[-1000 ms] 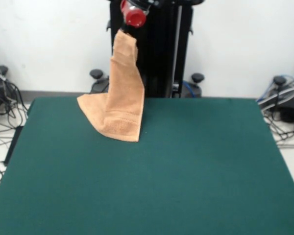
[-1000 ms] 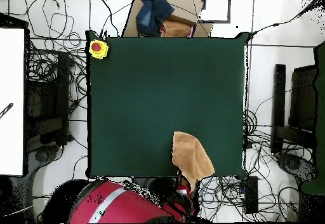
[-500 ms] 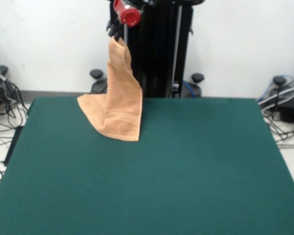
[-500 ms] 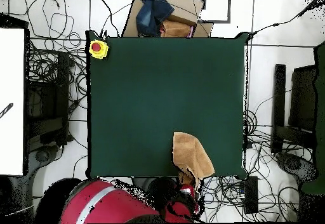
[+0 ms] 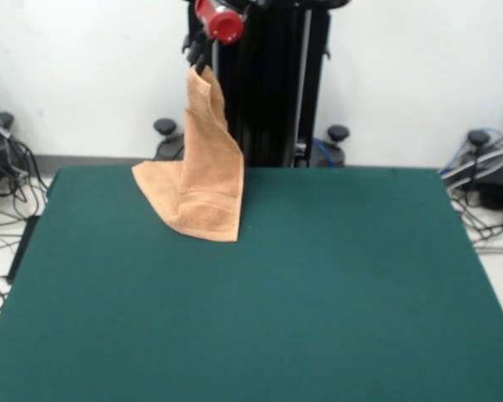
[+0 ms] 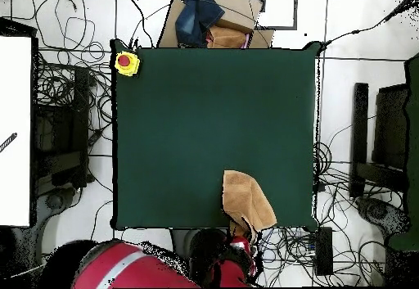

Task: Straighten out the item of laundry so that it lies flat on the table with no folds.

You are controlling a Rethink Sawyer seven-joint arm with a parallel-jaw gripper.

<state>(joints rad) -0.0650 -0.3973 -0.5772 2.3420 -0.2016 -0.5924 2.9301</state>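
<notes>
The item of laundry [image 5: 208, 172], a light orange-tan towel, is pulled up by one corner into a tall narrow peak over the table's far left part. Its lower end rests folded on the dark green table [image 5: 318, 285], with a woven band near the bottom edge. My gripper [image 5: 201, 60] is opening at the towel's top corner, just under the red wrist cap. In the overhead view the towel [image 6: 245, 200] lies near the table's [image 6: 188, 130] bottom edge, right of centre, and the gripper [image 6: 241, 241] is just past that edge.
A yellow box with a red button [image 6: 126, 62] sits on the table's top-left corner in the overhead view. A cardboard box with dark blue cloth [image 6: 209, 20] stands beyond the top edge. Cables lie on the floor all around the table.
The gripper has hardly moved in the front view, but is now opening. The part resting on the table has stayed put.
</notes>
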